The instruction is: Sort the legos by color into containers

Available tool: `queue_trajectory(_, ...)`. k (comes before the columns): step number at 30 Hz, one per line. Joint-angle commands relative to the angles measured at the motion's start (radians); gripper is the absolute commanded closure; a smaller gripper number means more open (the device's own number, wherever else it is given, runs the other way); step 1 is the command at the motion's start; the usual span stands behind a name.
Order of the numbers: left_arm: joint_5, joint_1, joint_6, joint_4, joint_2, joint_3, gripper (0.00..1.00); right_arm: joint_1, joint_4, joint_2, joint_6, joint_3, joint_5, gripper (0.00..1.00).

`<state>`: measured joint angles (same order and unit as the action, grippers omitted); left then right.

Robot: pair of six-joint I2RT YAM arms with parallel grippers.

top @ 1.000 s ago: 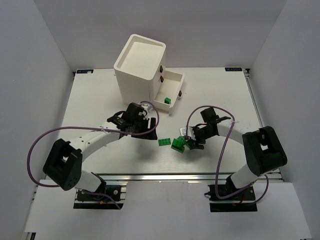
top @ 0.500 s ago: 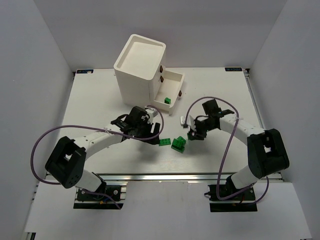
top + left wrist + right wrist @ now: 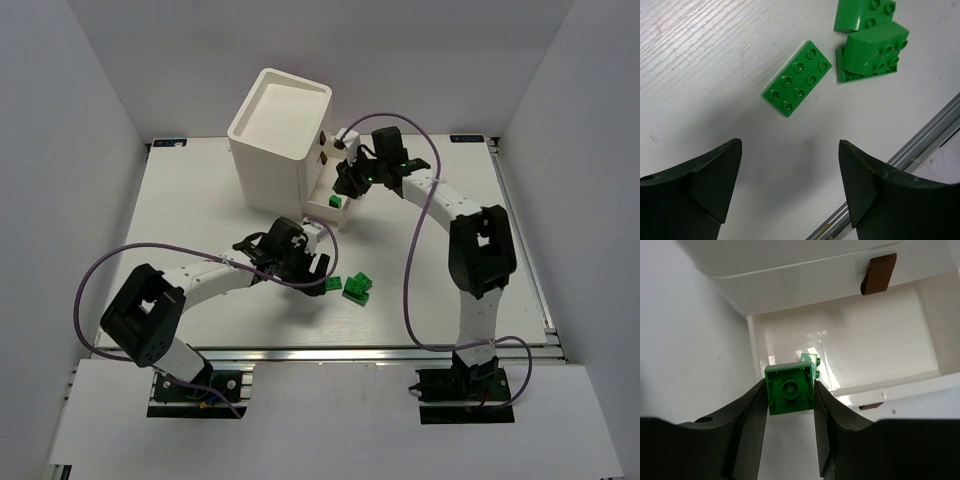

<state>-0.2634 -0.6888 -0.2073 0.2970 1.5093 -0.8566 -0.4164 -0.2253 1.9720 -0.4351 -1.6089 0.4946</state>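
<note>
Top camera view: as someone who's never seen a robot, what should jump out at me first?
The tall white cabinet stands at the back of the table with its bottom drawer pulled open. The right end effector holds a green brick over that drawer. Nearer the front, the left end effector hangs open above a flat green plate, beside two chunkier green bricks.

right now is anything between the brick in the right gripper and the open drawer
Nothing visible. The right gripper holds the brick over the open drawer; only a second brick lies inside it.
</note>
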Motion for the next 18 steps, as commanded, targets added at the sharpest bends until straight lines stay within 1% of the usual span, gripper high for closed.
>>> queue_trajectory(1, 0.003, -0.032, 0.091, -0.051, 0.000, 0.013, 0.12, -0.013, 0.037, 0.086, 0.170, -0.103, -0.082, 0.68)
queue_trajectory(2, 0.007, -0.032, 0.104, -0.071, 0.000, 0.016, 0.12, -0.016, 0.021, 0.105, 0.174, -0.129, -0.086, 0.49)
queue_trajectory(3, 0.013, -0.043, 0.118, -0.078, 0.003, 0.018, 0.12, -0.016, 0.012, 0.120, 0.174, -0.170, -0.082, 0.39)
queue_trajectory(4, 0.032, -0.052, 0.144, -0.084, 0.011, 0.016, 0.12, -0.013, 0.012, 0.129, 0.177, -0.178, -0.070, 0.33)
queue_trajectory(5, 0.038, -0.052, 0.158, -0.090, 0.015, 0.013, 0.12, -0.013, 0.020, 0.128, 0.177, -0.180, -0.065, 0.30)
queue_trajectory(8, 0.071, -0.070, 0.238, -0.096, 0.037, 0.002, 0.13, -0.001, 0.027, 0.088, 0.182, -0.157, -0.044, 0.29)
queue_trajectory(9, 0.081, -0.071, 0.285, -0.091, 0.046, -0.010, 0.13, 0.008, 0.029, 0.073, 0.188, -0.146, -0.013, 0.29)
queue_trajectory(12, 0.116, -0.092, 0.359, -0.084, 0.086, -0.028, 0.14, 0.036, 0.033, -0.001, 0.200, -0.066, 0.039, 0.29)
queue_trajectory(15, 0.141, -0.092, 0.454, -0.091, 0.137, -0.047, 0.15, 0.070, 0.049, -0.112, 0.210, 0.032, 0.074, 0.28)
queue_trajectory(16, 0.144, -0.092, 0.473, -0.093, 0.150, -0.065, 0.15, 0.082, 0.053, -0.136, 0.210, 0.079, 0.079, 0.28)
queue_trajectory(18, 0.145, -0.092, 0.499, -0.102, 0.193, -0.088, 0.15, 0.090, 0.058, -0.192, 0.211, 0.122, 0.093, 0.28)
